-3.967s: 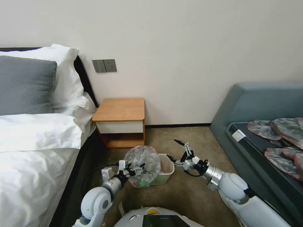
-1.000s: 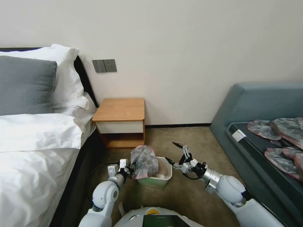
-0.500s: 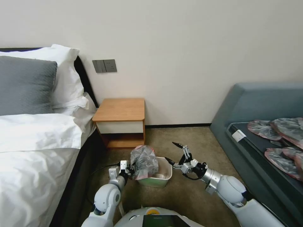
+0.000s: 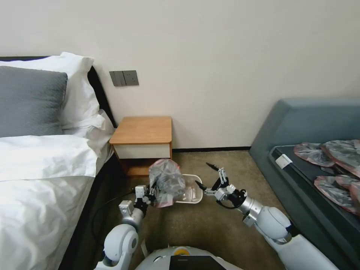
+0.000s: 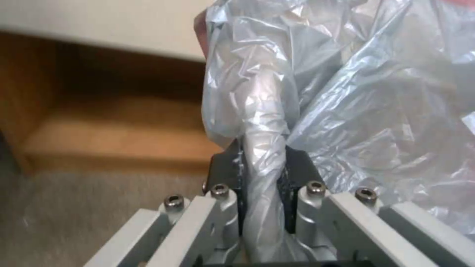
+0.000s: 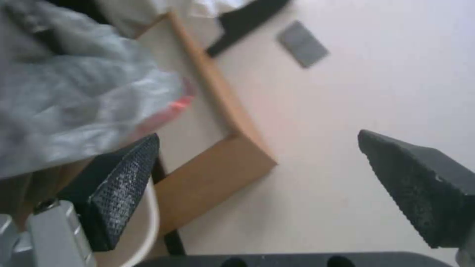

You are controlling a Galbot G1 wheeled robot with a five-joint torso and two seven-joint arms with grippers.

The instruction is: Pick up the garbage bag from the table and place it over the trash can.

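Since a moment ago the left gripper (image 4: pixel 153 197) has lifted the garbage bag (image 4: pixel 166 182) higher, and the trash can (image 4: pixel 192 194) now lies tilted, its opening turned toward the camera rather than standing upright as before. In the left wrist view the jaws are closed tight on a twisted strand of the grey film (image 5: pixel 265 155), and the bag balloons out beyond them, hiding most of what lies behind; the bench's pale drawer front and lower shelf (image 5: pixel 114 129) and the carpet show blurred beside it. In the head view the bag hangs in front of the can's left part, so that side of the rim cannot be made out. The right gripper (image 4: pixel 206 176) hovers just right of the can with its jaws spread wide and nothing between them; in its wrist view one dark fingertip (image 6: pixel 124 185) sits near a sliver of pale rim (image 6: pixel 151 218), with the bag's pinkish edge blurred beside it. The bench (image 4: pixel 144 131) stands bare behind. No writing is legible anywhere.
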